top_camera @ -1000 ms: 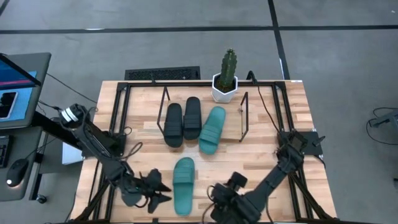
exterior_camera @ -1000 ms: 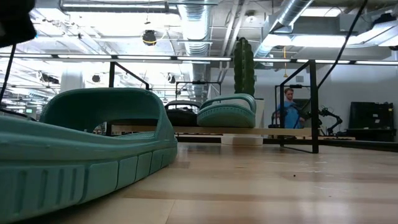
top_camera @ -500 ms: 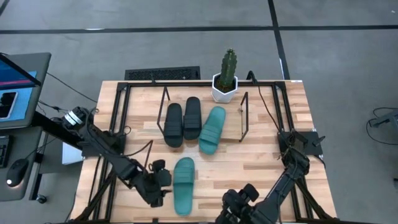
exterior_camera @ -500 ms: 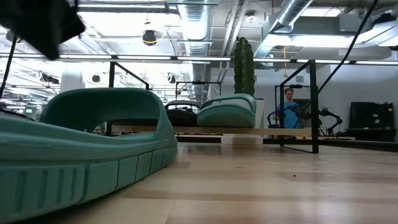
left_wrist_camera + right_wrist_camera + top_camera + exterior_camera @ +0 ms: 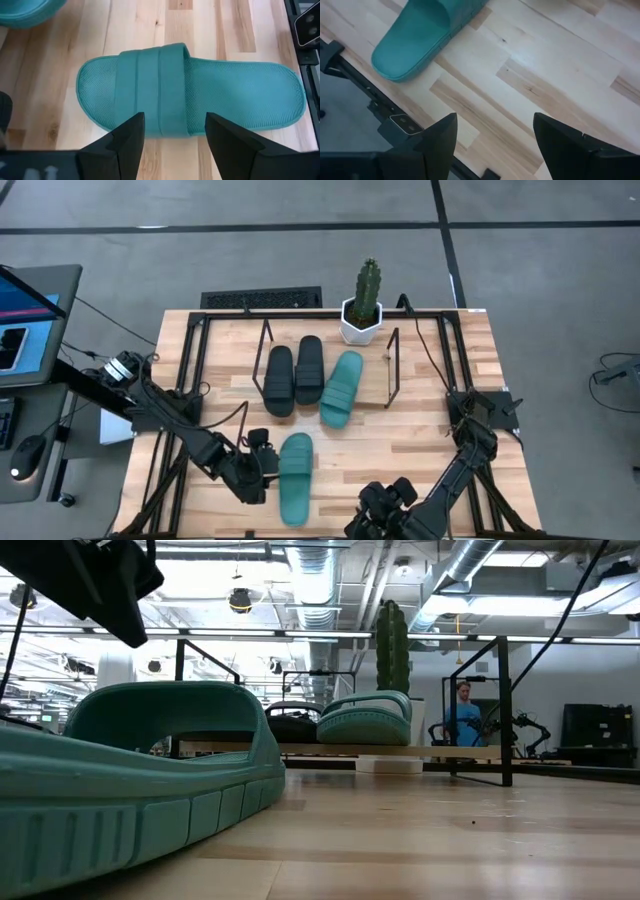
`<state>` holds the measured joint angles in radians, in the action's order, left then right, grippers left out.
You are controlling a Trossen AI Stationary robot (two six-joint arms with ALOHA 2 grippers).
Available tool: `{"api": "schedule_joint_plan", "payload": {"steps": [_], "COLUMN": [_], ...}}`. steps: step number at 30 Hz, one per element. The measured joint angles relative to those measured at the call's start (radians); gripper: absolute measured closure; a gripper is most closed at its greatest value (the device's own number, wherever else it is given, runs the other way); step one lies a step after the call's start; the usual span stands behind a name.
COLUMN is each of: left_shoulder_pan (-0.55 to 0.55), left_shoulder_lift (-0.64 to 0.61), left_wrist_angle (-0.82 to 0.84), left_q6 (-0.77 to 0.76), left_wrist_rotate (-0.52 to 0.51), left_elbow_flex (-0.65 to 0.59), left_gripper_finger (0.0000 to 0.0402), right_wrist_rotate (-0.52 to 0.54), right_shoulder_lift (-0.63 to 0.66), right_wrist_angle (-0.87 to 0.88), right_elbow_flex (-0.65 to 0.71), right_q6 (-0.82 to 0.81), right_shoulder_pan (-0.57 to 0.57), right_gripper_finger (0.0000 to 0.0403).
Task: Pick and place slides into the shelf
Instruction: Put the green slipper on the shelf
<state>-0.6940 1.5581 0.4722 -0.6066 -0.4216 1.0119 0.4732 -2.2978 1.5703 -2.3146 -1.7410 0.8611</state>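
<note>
Jaws apart on your left gripper, hovering beside the loose teal slide; right gripper gapes near the table's front edge.

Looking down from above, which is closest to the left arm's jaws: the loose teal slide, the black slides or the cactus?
From the left gripper:
1. Loose teal slide, right beside it, near edge.
2. Black slides, in the shelf, mid-table.
3. Cactus, far edge.

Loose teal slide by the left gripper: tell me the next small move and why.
Probably lower the left gripper onto the loose teal slide and close on its strap. The jaws stand open in line with the strap, gripping nothing, and the shelf holds only three slides.
</note>
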Motion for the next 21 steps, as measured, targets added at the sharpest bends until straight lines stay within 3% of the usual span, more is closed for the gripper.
{"api": "schedule_joint_plan", "payload": {"steps": [10, 21], "left_shoulder_pan": [-0.011, 0.021], "left_shoulder_lift": [0.131, 0.196], "left_wrist_angle": [-0.056, -0.017], "left_q6": [-0.042, -0.083], "left_wrist_rotate": [0.046, -0.037], "left_elbow_flex": [0.013, 0.080], "left_gripper_finger": [0.0203, 0.0203], "right_wrist_rotate": [0.000, 0.000], "right_shoulder_lift": [0.000, -0.001], "right_wrist_angle": [0.000, -0.002], "right_elbow_flex": [0.000, 0.000], "right_q6": [-0.006, 0.012], "right_shoulder_pan": [-0.020, -0.037], "right_gripper_finger": [0.0149, 0.0149]}}
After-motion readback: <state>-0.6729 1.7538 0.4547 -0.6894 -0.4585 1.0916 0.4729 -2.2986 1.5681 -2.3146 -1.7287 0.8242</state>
